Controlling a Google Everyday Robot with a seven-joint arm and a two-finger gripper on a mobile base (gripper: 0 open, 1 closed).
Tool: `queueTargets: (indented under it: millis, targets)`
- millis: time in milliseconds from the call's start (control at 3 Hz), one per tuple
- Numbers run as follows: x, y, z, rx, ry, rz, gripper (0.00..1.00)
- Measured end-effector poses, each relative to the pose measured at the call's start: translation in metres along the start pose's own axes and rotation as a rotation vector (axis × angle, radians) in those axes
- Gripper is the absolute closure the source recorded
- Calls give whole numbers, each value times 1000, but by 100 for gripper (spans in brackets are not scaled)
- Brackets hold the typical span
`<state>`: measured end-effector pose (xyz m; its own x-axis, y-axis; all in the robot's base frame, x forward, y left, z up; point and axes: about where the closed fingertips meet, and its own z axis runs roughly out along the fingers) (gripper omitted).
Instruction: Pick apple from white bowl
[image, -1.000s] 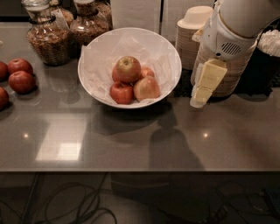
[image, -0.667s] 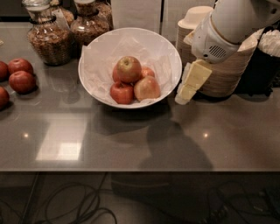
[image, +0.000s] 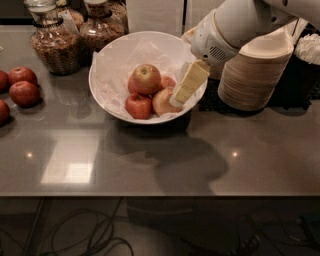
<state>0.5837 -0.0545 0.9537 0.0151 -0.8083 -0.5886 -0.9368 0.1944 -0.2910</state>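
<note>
The cream-coloured gripper (image: 179, 97) hung tilted over the right inner edge of the white bowl (image: 102, 95), its tip just beside a paler peach-toned apple (image: 162, 102). Whether it was open or closed could not be told; nothing was seen in its hold. The apple (image: 145, 79) sat at the bowl's middle on crumpled white paper, the largest fruit there, yellow-green on top with a red-orange blush. A smaller red apple (image: 138, 105) lay in front of it. The bowl stood on a grey worktop (image: 150, 160).
</note>
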Motion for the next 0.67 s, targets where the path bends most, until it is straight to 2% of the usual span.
queueTargets:
  millis: [667]
  targets:
    - [-21, 2, 41, -36, -44, -59, 0]
